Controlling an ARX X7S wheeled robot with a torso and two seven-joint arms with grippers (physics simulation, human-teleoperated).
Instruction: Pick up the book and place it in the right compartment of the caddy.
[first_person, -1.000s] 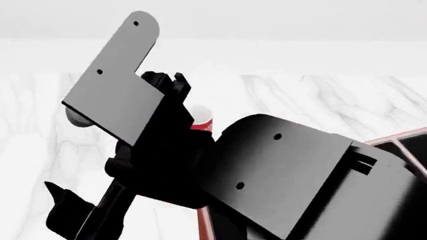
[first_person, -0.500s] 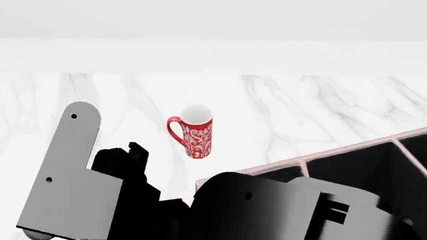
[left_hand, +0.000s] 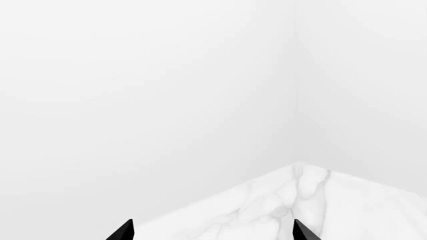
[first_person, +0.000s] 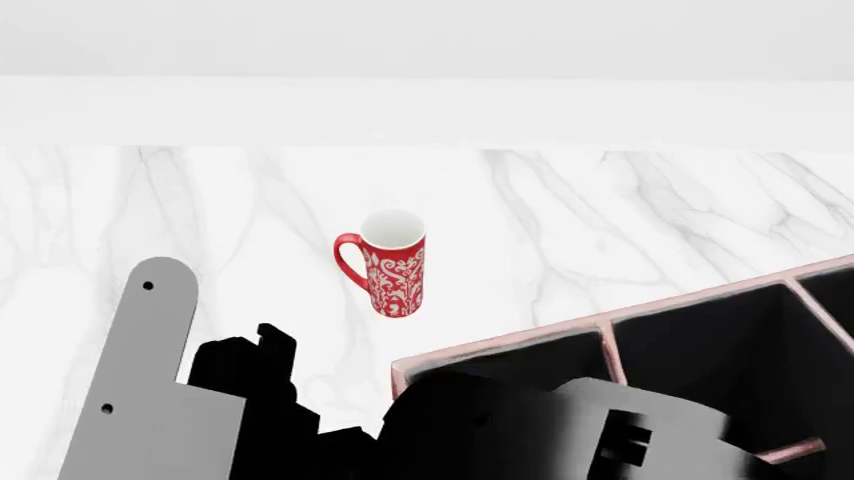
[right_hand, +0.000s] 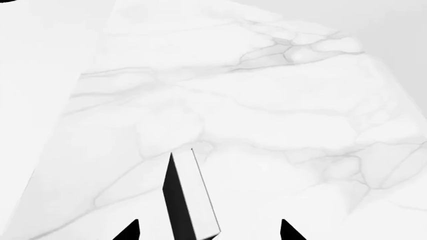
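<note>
The book (right_hand: 190, 200), black cover with white page edges, stands edge-on on the marble in the right wrist view. It sits between the spread fingertips of my right gripper (right_hand: 209, 231), which is open and touches neither side of it. The head view does not show the book. The reddish-brown caddy (first_person: 494, 348) with its black interior lies at the lower right of the head view, a thin divider (first_person: 611, 345) splitting the compartments that show. My right arm (first_person: 561, 435) covers its near part. My left gripper (left_hand: 212, 232) is open, holding nothing, over the table's corner.
A red patterned mug (first_person: 391, 262) stands upright on the white marble table (first_person: 641, 220), behind and left of the caddy. My right arm's grey plate (first_person: 134, 400) fills the lower left of the head view. A white wall runs along the table's far edge.
My right arm has dropped low in the head view, uncovering the mug and the caddy's compartments. Over the last half second the right arm sank further.
</note>
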